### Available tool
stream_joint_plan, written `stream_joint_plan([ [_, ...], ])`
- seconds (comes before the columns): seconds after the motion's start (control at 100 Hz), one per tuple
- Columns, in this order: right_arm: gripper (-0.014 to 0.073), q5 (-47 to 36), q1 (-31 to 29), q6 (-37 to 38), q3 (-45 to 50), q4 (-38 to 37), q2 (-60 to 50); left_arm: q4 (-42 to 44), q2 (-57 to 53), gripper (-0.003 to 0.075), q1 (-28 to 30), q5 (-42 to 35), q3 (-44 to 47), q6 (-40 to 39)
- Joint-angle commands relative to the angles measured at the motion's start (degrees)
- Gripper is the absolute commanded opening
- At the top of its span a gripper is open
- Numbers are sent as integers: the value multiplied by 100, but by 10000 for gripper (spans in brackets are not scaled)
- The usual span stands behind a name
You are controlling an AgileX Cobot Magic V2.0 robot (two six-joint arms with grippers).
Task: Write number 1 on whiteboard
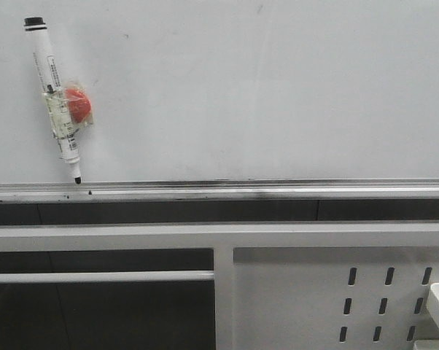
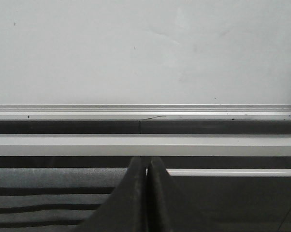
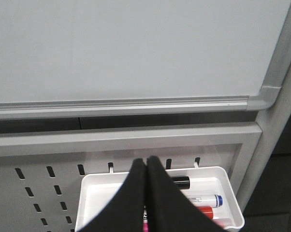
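Whiteboard (image 1: 278, 87) fills the upper part of the front view, with its silver rail (image 1: 278, 191) along the lower edge. No marker stroke on the surface here — only faint specks. A marker (image 1: 55, 95) sits on the board at far left, tilted, black cap up and tip down just above the rail, with a red round piece (image 1: 78, 103) taped to its side. Below, the white slotted panel (image 1: 292, 299) stands at lower right. Neither of my grippers shows in this view.

Left wrist view: my left gripper (image 2: 146, 171) has its black fingers pressed together, nothing between them. It points at the board's bare lower part above the rail.

Right wrist view: my right gripper (image 3: 146, 166) is likewise closed finger to finger, empty. Behind it a white tray (image 3: 227, 191) hangs on the slotted panel, holding markers — a blue-capped one (image 3: 203, 199), a red one (image 3: 206, 211), a black cap (image 3: 181, 182).
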Motion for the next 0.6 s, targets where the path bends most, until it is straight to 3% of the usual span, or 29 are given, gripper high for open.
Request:
stream_joint_plan([
  [0.0,-69,-112,-39,-61,85,-106,-106,-74,-129,-20,9,-305,196,-34],
  [0.59,-69,-112,-39,-61,85,-106,-106,-22,-129,-20,9,-305,196,-34],
])
